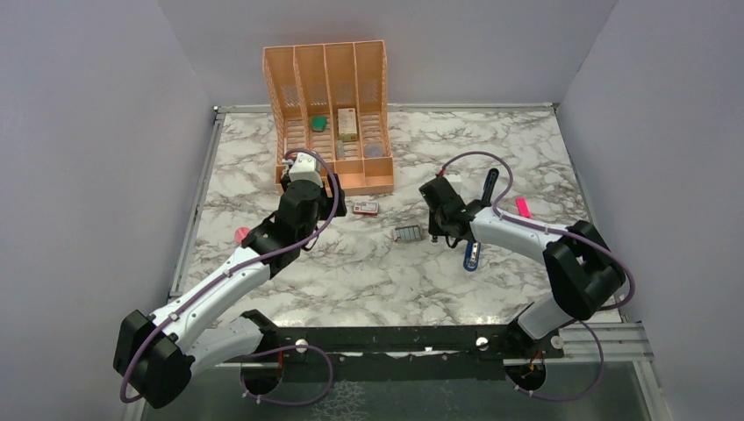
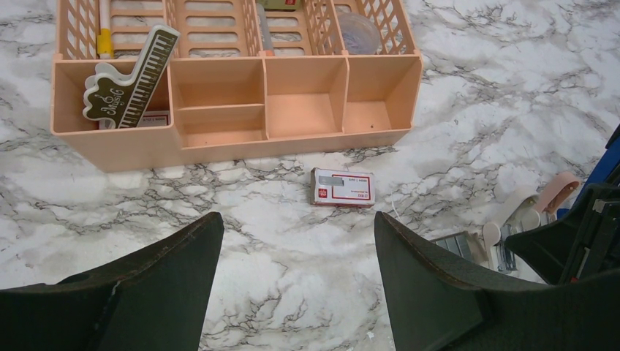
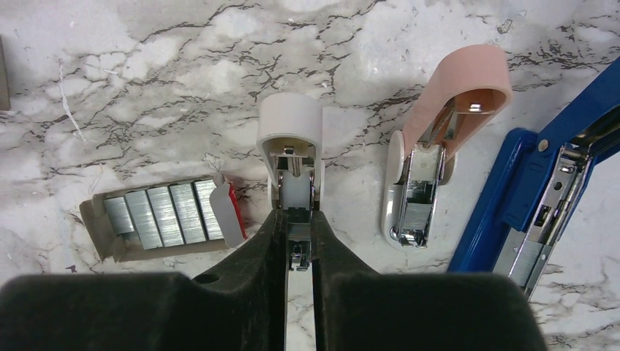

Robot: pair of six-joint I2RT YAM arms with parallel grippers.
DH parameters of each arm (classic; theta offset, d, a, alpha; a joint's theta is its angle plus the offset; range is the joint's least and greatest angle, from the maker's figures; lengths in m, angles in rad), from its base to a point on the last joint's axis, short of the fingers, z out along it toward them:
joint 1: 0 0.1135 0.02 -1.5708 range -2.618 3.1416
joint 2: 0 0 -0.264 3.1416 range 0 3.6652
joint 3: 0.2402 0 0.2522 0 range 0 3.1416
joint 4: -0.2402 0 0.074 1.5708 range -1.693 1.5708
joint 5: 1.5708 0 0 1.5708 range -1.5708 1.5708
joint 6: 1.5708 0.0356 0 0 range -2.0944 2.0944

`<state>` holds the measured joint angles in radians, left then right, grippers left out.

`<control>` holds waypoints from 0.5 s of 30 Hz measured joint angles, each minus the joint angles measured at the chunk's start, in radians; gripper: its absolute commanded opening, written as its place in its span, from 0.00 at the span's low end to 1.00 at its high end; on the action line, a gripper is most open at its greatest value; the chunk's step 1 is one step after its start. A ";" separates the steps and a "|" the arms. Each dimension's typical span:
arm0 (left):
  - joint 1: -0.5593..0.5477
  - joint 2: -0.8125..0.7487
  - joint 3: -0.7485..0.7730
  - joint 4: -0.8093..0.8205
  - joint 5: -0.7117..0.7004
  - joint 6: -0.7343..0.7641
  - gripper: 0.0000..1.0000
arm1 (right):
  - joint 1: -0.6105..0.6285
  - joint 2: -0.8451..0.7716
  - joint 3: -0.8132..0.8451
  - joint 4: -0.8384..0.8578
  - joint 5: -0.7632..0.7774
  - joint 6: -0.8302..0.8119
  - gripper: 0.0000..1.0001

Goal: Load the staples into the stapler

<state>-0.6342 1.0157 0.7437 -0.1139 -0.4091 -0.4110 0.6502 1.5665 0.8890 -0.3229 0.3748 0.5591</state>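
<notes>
Left gripper: jaws wide apart, nothing in them, hanging over the table in front of the organizer. Red-and-white sleeve lies flat just ahead, near the organizer's front.

Further right, staples sit in strips side by side in their open tray.

Right gripper: nearly shut at the front end of an open white mini stapler, just right of the tray.

Pink mini stapler comes next, sprung open.

Blue stapler is rightmost, hinged open, metal channel showing, untouched.
</notes>
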 measured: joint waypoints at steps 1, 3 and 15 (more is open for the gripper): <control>0.000 0.000 0.000 0.000 0.000 0.000 0.77 | 0.000 -0.005 0.000 -0.002 0.000 -0.001 0.17; 0.000 0.000 0.000 0.000 0.000 0.000 0.77 | 0.000 -0.012 0.001 -0.005 0.000 -0.002 0.17; 0.000 0.000 0.000 0.000 0.000 0.000 0.77 | 0.000 -0.014 0.002 -0.011 -0.002 -0.002 0.16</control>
<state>-0.6342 1.0157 0.7437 -0.1139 -0.4091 -0.4110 0.6502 1.5528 0.8913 -0.3336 0.3725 0.5571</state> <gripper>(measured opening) 0.766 0.166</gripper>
